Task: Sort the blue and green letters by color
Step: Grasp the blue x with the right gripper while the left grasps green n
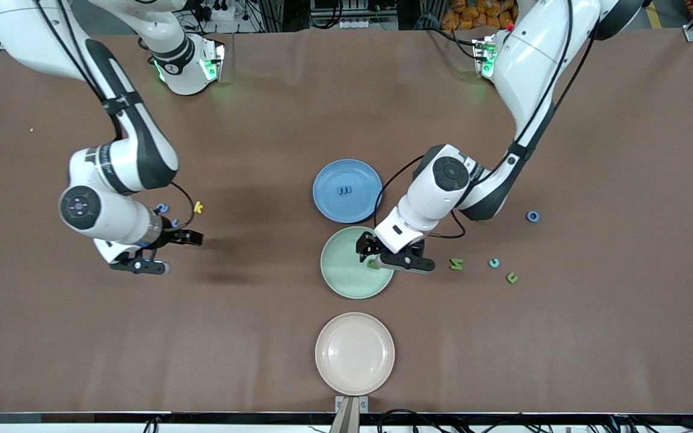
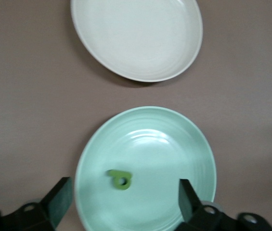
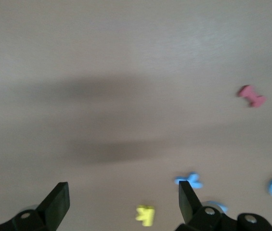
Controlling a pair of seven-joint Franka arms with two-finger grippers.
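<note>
My left gripper is open, well above the green plate at its edge toward the left arm's end. A green letter lies loose in that plate between the open fingers, as the left wrist view shows. A blue letter lies in the blue plate. A green N, a blue c, a green u and a blue o lie on the table. My right gripper is open and empty beside three blue letters, one of them an X.
A yellow k lies beside the right gripper and also shows in the right wrist view. A small red letter lies on the table. An empty beige plate stands nearest the front camera.
</note>
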